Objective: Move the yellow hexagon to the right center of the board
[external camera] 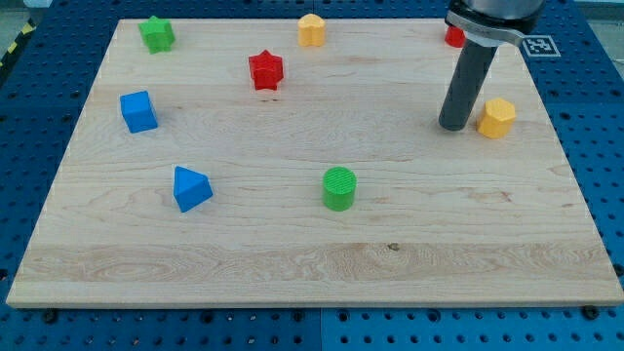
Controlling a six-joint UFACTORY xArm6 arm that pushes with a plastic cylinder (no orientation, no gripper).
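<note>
The yellow hexagon (496,117) sits on the wooden board (292,253) near its right edge, a little above mid-height. My tip (452,127) rests on the board just left of the hexagon, with a small gap between them. The dark rod rises from the tip toward the view's top right.
A second yellow block (311,30) sits at the top centre. A red star (265,70), green star (156,34), blue cube (138,111), blue triangular block (191,188) and green cylinder (339,188) lie around the board. A red block (453,37) is partly hidden behind the rod.
</note>
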